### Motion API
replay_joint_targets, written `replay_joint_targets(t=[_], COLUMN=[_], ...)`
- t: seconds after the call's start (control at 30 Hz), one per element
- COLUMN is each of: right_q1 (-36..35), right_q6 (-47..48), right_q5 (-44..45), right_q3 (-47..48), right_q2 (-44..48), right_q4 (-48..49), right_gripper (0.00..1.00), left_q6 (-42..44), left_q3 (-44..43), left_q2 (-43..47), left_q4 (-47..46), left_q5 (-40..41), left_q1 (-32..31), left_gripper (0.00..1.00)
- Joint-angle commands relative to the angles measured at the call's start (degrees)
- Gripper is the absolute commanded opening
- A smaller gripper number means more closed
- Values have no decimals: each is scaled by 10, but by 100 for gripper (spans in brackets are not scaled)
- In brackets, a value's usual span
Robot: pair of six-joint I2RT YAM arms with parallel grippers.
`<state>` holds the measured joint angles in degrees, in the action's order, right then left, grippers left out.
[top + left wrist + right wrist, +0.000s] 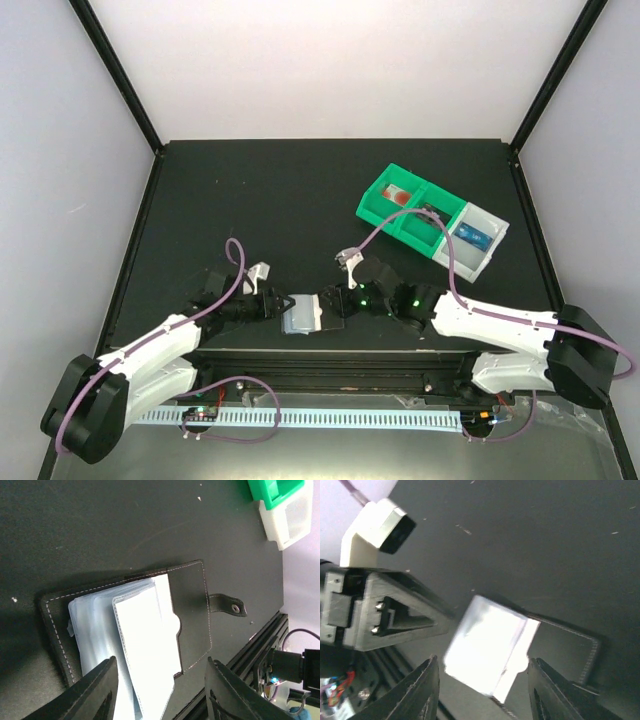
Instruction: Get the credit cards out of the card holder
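Note:
The card holder (305, 315) lies open near the table's front edge, between my two grippers. In the left wrist view it shows a dark stitched cover (190, 615), pale translucent sleeves (100, 630) and a snap strap (227, 605). The sleeves look washed-out white. My left gripper (160, 695) hangs open over the holder's near edge, gripping nothing. My right gripper (487, 695) is open too, just above the holder (490, 650) from the other side. A bright-blue credit card (472, 236) lies in the tray's white end compartment.
The green-and-grey compartment tray (385, 213) stands at the back right, with a red-and-white item (400, 195) in one green compartment. A black rail (260, 645) runs along the table's front edge right in front of the holder. Pale walls bound the table's left and right sides.

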<state>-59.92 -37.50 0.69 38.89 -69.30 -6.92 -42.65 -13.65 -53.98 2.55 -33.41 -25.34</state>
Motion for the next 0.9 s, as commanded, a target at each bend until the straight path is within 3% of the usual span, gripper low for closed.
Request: replay_joint_targets(t=[0.0, 0.13, 0.27, 0.5, 0.67, 0.87], right_q1=[-7, -8, -8, -7, -7, -7], right_q6=[-11, -9, 7, -1, -24, -42], right_q5=[-78, -85, -42, -7, -5, -6], right_q3=[5, 14, 21, -13, -55, -83], right_q2=[-22, -68, -111, -168, -190, -193], right_q4=[64, 88, 72, 100, 146, 176], right_gripper=[49, 48, 42, 25, 24, 23], left_q6=[-8, 1, -12, -36, -77, -73], left_q3=[-10, -24, -17, -11, 11, 9], left_q2=[6, 1, -1, -16, -18, -27], left_q4=[7, 33, 0, -48, -110, -109], left_q5=[24, 36, 8, -29, -40, -39], left_q1=[2, 3, 3, 2, 1, 0], left_gripper=[51, 53, 57, 63, 65, 68])
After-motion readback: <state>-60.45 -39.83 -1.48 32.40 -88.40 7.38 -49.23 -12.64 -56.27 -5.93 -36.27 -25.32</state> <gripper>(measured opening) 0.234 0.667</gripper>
